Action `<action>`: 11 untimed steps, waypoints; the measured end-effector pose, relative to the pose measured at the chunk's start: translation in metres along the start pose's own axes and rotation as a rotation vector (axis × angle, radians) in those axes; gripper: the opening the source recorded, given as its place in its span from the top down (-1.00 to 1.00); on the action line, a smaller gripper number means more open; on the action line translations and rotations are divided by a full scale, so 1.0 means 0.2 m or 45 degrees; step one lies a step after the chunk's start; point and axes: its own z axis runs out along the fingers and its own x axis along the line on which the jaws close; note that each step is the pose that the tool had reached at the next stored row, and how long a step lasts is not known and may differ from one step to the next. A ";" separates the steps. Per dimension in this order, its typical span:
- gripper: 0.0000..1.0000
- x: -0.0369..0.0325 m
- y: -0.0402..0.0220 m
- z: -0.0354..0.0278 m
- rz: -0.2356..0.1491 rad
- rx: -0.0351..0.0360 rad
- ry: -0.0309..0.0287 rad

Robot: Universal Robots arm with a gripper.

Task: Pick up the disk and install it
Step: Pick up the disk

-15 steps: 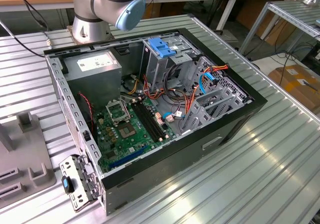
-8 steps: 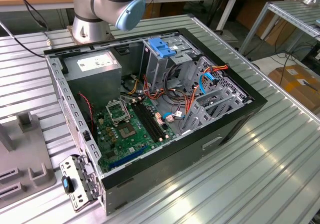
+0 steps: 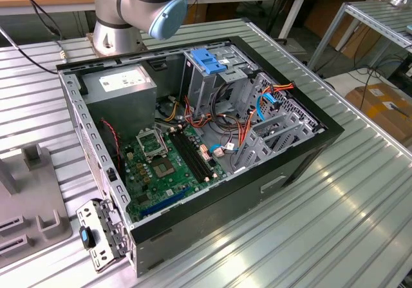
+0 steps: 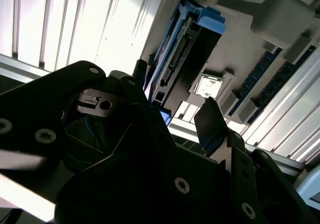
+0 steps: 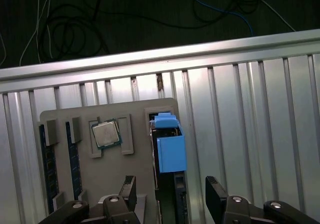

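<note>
Gripper (image 5: 171, 196) hangs part open over the disk (image 5: 170, 151), on edge in the tray (image 3: 32, 198) at the case's (image 3: 193, 140) 8 o'clock in the exterior view; a skewed finger (image 5: 216, 196) could clip and tip it

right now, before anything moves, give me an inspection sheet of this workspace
surface: ribbed metal table carrying an open computer case and a grey parts tray
job's things: disk stands on edge in a tray slot, blue carrier showing; not yet gripped
clutter: processor chip and memory sticks in the tray
grippers: gripper open over the disk, jaws standing either side of it
cables: red, orange and blue leads inside the case; dark cables on the floor beyond the table
surroundings: cardboard box, second ribbed table
</note>
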 end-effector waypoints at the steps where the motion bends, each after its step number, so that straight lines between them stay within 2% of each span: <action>1: -0.32 0.000 0.000 0.000 0.000 0.0000 0.0000; 6: -0.32 0.000 0.000 0.013 0.000 0.0001 -0.0001; 11: -0.32 0.000 0.000 0.047 0.000 0.0000 -0.0001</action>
